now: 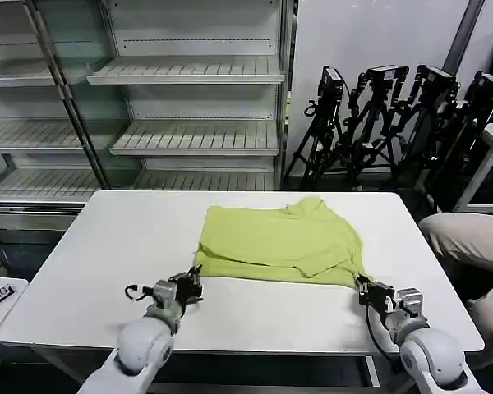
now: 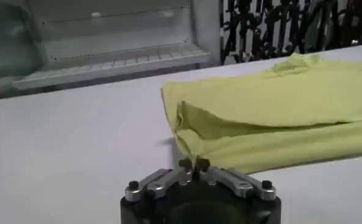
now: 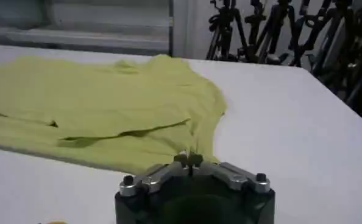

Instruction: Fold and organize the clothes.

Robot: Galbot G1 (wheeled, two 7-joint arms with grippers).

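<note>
The lime yellow-green T-shirt [image 1: 279, 244] lies partly folded in the middle of the white table [image 1: 90, 254], its upper layers doubled over so the near hem runs in a fairly straight line towards the robot, with a bit of the collar bunched up at the far edge. The left gripper [image 1: 195, 278] is raised a little above the tabletop at the shirt's near left corner, and from its own wrist camera the left gripper [image 2: 194, 163] has its fingertips drawn together with a thin point of the fabric's corner running right into them, so it is clenched on the T-shirt [image 2: 278, 115]. The right gripper [image 1: 364, 285] is at the near right corner, likewise raised a little above the table; in its wrist view the right gripper [image 3: 188, 159] has its tips pressed together where the hem of the T-shirt [image 3: 102, 103] tapers to meet them, pinching that corner too. Behind the table stands a row of bare metal shelving [image 1: 189, 107], and to the right a cluster of black camera tripods [image 1: 386, 115].
</note>
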